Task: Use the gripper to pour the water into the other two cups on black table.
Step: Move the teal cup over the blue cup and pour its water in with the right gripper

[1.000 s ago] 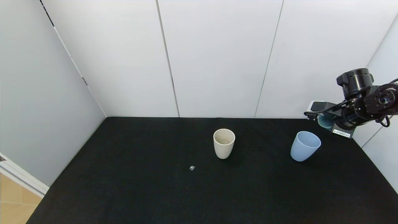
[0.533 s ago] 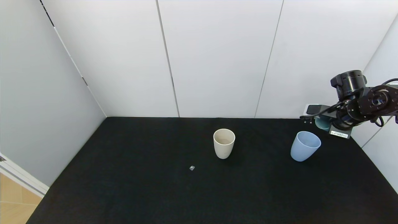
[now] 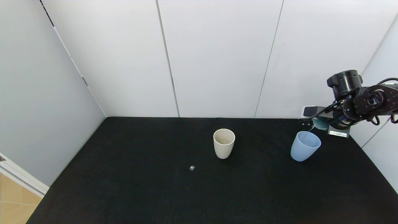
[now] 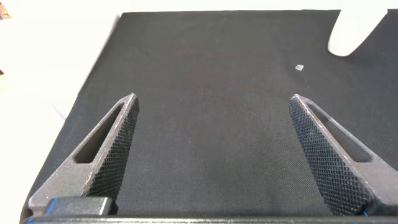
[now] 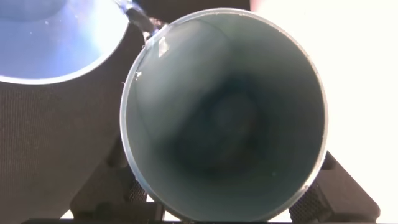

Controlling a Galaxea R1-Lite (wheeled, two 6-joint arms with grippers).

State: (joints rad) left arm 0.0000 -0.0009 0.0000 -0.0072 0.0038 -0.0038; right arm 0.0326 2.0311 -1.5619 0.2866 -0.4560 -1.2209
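A: R gripper (image 3: 314, 119) clamped on teal cup (image 5: 224, 115), tipped; water (image 3: 308, 133) runs over its lip into blue cup (image 3: 304, 146) just below.

B: Next, your cream cup (image 3: 224, 143) sits well left, table (image 3: 140, 186) centre. L gripper (image 4: 211, 155) parked, jaws apart.

white panel walls (image 3: 217, 56) enclosing the scene on three sides, thin vertical seams running down the panels, tan wood floor (image 3: 12, 202) showing at lower left, even bright light falling throughout
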